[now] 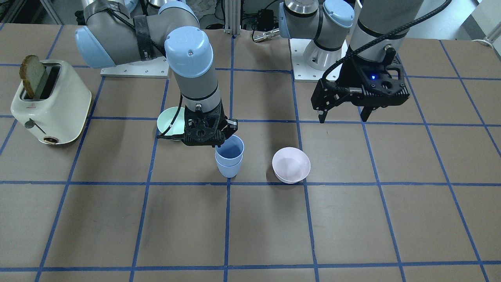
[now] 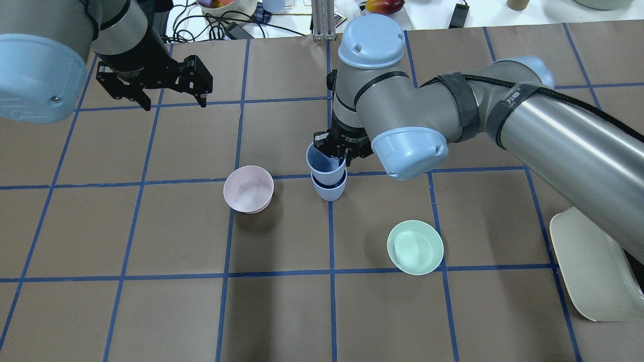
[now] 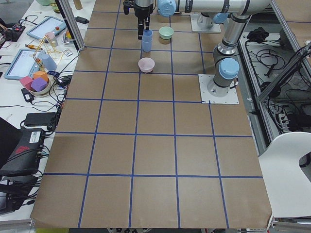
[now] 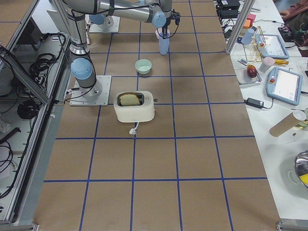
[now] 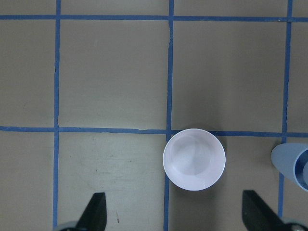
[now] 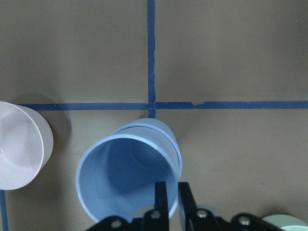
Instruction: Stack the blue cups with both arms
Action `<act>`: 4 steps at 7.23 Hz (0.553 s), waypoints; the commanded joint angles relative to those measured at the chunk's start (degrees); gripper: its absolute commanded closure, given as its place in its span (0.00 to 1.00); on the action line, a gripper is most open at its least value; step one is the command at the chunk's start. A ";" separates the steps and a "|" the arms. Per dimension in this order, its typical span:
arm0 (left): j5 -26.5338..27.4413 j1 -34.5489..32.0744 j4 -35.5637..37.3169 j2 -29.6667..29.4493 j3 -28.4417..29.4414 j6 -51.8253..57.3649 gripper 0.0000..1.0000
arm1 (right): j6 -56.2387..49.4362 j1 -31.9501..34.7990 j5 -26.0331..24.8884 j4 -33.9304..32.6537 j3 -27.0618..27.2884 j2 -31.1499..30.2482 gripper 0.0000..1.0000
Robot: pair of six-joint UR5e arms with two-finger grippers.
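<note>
Right gripper (image 6: 172,195): it is pinching the rim wall of the upper cup (image 2: 327,175), with one finger inside the mouth and one outside.
Upper cup: it is sitting nested in the lower cup (image 2: 329,193), directly under your right gripper, its rim showing above the lower rim.
Lower cup: it is standing on the tabletop (image 2: 151,226) at a crossing of blue tape lines, near the pink bowl (image 2: 248,189).
Axis: both cups are pointing mouth up, with their long axes roughly vertical.
Left gripper (image 2: 174,104): it is hanging spread wide and empty, well apart from the stack.
Nearer arm: your right one.
Coming move: you are probably facing a release and a lift straight up along that axis, so the stack is not tipping.
</note>
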 commanded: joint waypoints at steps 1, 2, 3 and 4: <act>0.00 0.00 -0.07 0.06 -0.04 0.00 0.00 | -0.15 -0.04 -0.50 -0.20 0.07 0.20 0.63; 0.00 0.00 -0.07 0.06 -0.04 0.00 0.00 | -0.07 -0.21 -0.50 -0.46 0.07 0.11 0.24; 0.00 0.00 -0.07 0.06 -0.04 0.00 0.00 | -0.93 -1.78 -0.41 -0.11 -0.54 -0.24 0.00; 0.00 0.00 -0.07 0.15 -0.04 -0.08 0.00 | -1.20 -3.80 0.20 0.41 -0.98 -1.11 0.00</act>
